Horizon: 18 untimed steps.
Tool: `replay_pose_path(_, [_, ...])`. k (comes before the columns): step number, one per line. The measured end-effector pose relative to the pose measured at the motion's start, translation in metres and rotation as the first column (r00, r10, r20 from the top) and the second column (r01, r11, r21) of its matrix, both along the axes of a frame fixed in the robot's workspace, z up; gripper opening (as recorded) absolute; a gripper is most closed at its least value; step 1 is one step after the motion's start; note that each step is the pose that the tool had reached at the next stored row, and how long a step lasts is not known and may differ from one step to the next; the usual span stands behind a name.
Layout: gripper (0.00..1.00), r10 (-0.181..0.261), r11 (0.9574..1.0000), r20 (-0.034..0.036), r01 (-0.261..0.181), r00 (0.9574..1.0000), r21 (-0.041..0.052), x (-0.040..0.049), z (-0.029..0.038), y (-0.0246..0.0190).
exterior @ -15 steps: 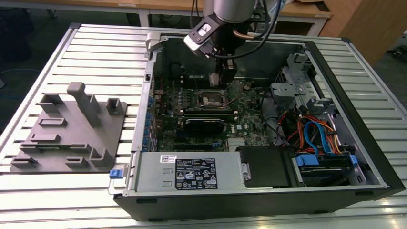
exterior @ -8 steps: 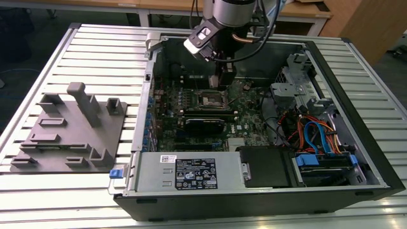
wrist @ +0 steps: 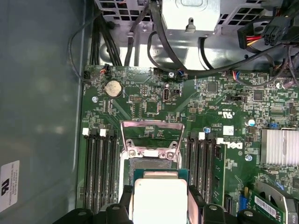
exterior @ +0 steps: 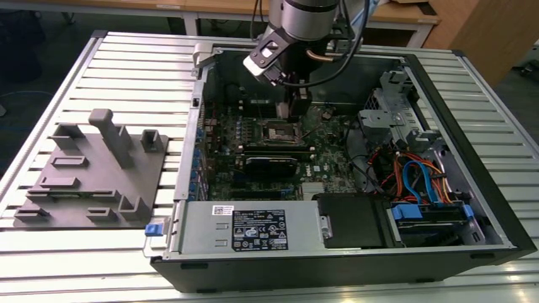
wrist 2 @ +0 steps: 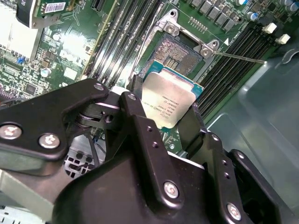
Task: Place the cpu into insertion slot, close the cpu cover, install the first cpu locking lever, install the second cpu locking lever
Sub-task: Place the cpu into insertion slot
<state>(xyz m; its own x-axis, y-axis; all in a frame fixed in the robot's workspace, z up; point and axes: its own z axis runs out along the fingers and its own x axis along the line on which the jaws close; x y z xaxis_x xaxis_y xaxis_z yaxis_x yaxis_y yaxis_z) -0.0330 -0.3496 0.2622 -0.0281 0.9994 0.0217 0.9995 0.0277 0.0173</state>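
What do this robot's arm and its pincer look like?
The arm is a silvery-grey round tube with black cables looping off it. The pincer is matte black, with two flat, jointed fingers held together by shiny silver screws.

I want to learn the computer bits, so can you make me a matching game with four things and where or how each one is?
Things:
1. cpu
2. insertion slot
3. cpu cover
4. grey fixture

Place or state:
A. swung open, off the slot
B. on the table, to the exterior view's left of the computer case
C. gripped in the claw
D. empty and uncovered on the green board

Pairs: 1-C, 2-D, 3-A, 4-B
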Motion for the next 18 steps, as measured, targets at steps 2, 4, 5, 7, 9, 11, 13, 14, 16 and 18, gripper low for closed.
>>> replay_pose_path(2, [0.54, 0.000, 1.0000, 0.0000, 0.000, 1.0000, 0.0001, 0.0000, -0.0014, 0.0000])
replay_pose_path(4, [0.54, 0.000, 1.0000, 0.0001, 0.000, 1.0000, -0.0001, 0.0000, -0.0031, 0.0000])
replay_pose_path(5, [0.54, 0.000, 1.0000, 0.0001, 0.000, 1.0000, 0.0000, 0.0000, -0.0043, 0.0000])
replay_pose_path(7, [0.54, 0.000, 1.0000, 0.0001, 0.000, 1.0000, -0.0001, -0.0005, -0.0076, 0.0000])
replay_pose_path(9, [0.54, 0.000, 1.0000, 0.0004, 0.000, 1.0000, 0.0000, -0.0017, -0.0112, 0.0000])
replay_pose_path(11, [0.54, 0.000, 1.0000, 0.0010, 0.000, 1.0000, 0.0000, -0.0031, -0.0150, 0.0003])
replay_pose_path(13, [0.54, 0.000, 1.0000, 0.0018, 0.000, 1.0000, 0.0000, -0.0039, -0.0186, 0.0007])
replay_pose_path(14, [0.54, 0.000, 1.0000, 0.0022, 0.000, 1.0000, 0.0000, -0.0041, -0.0204, 0.0010])
replay_pose_path(16, [0.54, 0.000, 1.0000, 0.0029, 0.000, 1.0000, -0.0001, -0.0044, -0.0240, 0.0017])
replay_pose_path(18, [0.54, 0.000, 1.0000, 0.0040, 0.000, 1.0000, 0.0001, -0.0047, -0.0277, 0.0025])
